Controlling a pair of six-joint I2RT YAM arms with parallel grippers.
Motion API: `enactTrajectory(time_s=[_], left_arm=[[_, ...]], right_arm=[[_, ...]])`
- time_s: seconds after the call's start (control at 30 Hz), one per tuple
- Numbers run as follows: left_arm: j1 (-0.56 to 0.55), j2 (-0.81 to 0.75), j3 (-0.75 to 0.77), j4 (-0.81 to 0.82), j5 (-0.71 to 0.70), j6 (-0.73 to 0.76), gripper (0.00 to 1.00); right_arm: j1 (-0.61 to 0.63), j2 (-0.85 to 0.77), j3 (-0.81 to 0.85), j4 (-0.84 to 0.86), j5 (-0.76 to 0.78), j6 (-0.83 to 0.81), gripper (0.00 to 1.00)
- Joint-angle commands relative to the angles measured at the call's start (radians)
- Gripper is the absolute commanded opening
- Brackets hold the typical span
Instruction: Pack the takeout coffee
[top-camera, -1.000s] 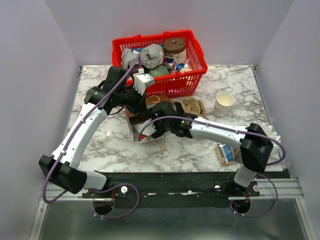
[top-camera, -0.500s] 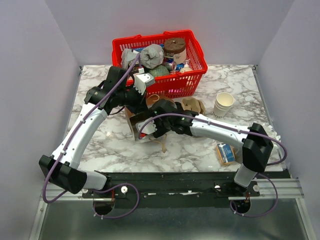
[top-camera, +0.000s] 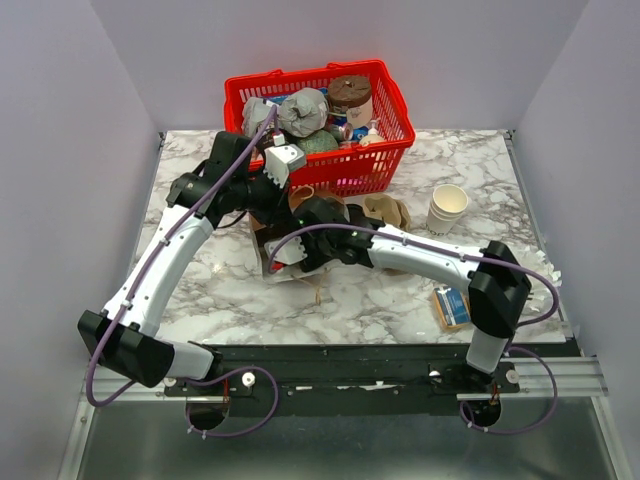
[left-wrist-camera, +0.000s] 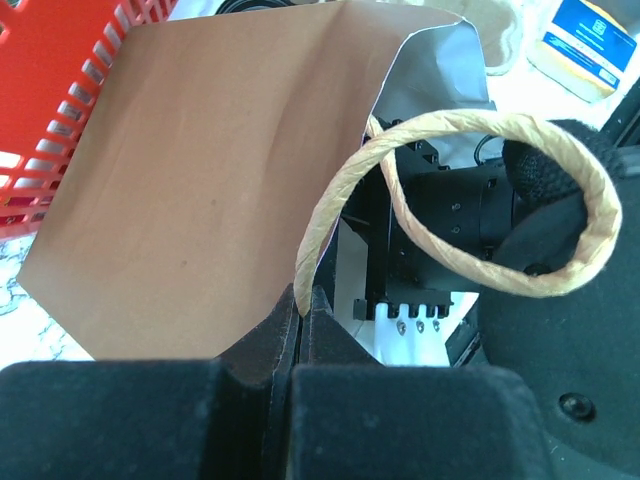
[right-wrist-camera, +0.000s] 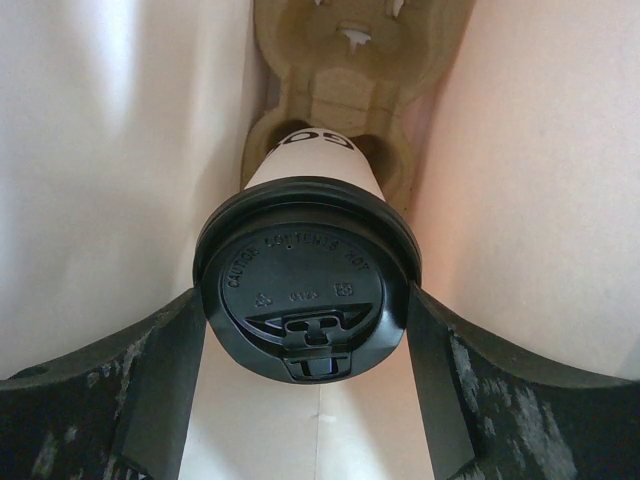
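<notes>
Your right claw (right-wrist-camera: 307, 325) had its jaws spread to about the lid's width, pressing on both sides of the coffee (right-wrist-camera: 305, 275) just under the black lid, so the grip was firm. The coffee sat in the middle of the wrist frame. Its far end pointed at a well of the cardboard carrier (right-wrist-camera: 350, 60) at the top of the frame, and the walls of the bag (right-wrist-camera: 90, 160) closed in on the left and right. Whether the cup had seated in that well, I could not tell.

Your left claw (left-wrist-camera: 303, 312) was pinched tight on the bag's rim at the root of the twine handle (left-wrist-camera: 500, 200), which held the mouth open.

Over the last second, in the top view, your right arm hardly moved from mid-frame, and its wrist stayed at the bag's mouth. Your left arm hardly moved below the red basket (top-camera: 385, 150). I take that to mean the coffee had passed the rim and was inside the bag. What seemed to be left was to press it into the carrier, let go, and back out without snagging the handle.
</notes>
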Motion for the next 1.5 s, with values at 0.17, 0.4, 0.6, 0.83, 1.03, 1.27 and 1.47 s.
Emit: enactTrajectory(time_s=[0.17, 0.4, 0.6, 0.83, 1.03, 1.27, 1.47], left_arm=[[-0.002, 0.017, 0.022, -0.025, 0.004, -0.012, 0.0], [-0.002, 0.015, 0.022, -0.025, 0.01, -0.02, 0.0], [-0.002, 0.015, 0.028, -0.022, 0.024, -0.038, 0.0], [-0.002, 0.012, 0.023, -0.013, 0.029, -0.045, 0.0], [-0.002, 0.009, 0.022, -0.007, 0.035, -0.057, 0.0], [-0.002, 0.012, 0.028, -0.005, 0.06, -0.084, 0.0], [-0.002, 0.02, 0.022, -0.005, 0.089, -0.1, 0.0]], right_arm=[[-0.005, 0.103, 0.049, 0.018, 0.083, 0.013, 0.01], [-0.008, 0.134, 0.058, 0.013, 0.096, 0.019, 0.01], [-0.007, 0.123, 0.078, 0.016, 0.048, 0.037, 0.01], [0.002, 0.158, 0.212, -0.109, 0.083, 0.057, 0.01], [0.016, 0.137, 0.222, -0.171, 0.1, 0.083, 0.01], [0.024, 0.21, 0.265, -0.214, 0.181, 0.106, 0.01], [0.022, 0.261, 0.318, -0.274, 0.246, 0.129, 0.0]])
